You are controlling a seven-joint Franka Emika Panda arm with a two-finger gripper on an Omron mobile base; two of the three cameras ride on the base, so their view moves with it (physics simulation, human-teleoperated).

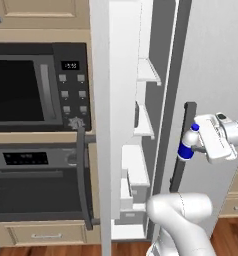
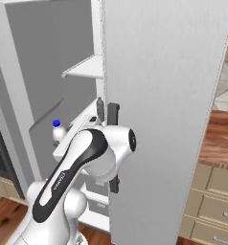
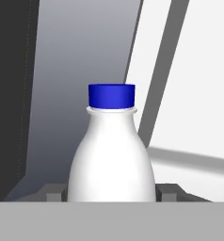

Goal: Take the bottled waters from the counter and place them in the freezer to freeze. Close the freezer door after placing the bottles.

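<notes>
— What do the fingers (image 3: 56, 193) hold?
— They're clamped on either side of the whitish bottle (image 3: 112, 155), low on its smooth, rounded body; it has a blue cap and a blue label.
— Where is the bottle?
— Upright in the air, just before the open freezer (image 1: 141, 150), near the fridge door's dark vertical handle (image 1: 183, 150).
— And inside?
— Flat white shelves (image 1: 147, 72) and boxy drawers. The open freezer door (image 1: 107, 125) is plain light grey.

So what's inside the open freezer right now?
White shelves and a lower drawer, a dark grey bottle on the middle shelf. The gripper holds the blue-capped bottle outside; the door hides deeper parts.
</notes>
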